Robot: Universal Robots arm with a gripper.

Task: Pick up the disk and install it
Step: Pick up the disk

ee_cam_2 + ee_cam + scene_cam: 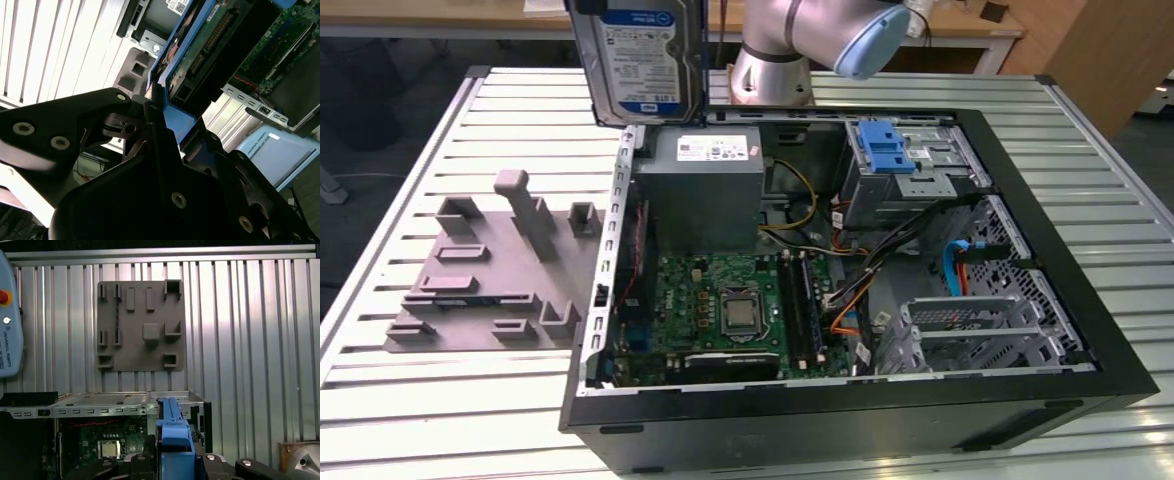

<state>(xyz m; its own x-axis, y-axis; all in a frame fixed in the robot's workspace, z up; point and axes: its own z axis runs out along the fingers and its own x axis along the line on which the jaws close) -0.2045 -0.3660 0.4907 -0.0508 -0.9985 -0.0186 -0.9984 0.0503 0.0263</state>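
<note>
Carry step. The disk (pixel 638 55), a flat silver rectangular drive in a blue plastic bracket, hangs upright at 11 o'clock of the open black computer case (pixel 854 412). The gripper (pixel 172 117) has its jaws clamped on the bracket. Not yet installed; seating likely needs bay alignment.

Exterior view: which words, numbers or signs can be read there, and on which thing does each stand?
WD can be read on the disk's label.
Label on the disk: other printed lines, too blurred to read.
White sticker on the power-supply box: print too small to read.
</note>
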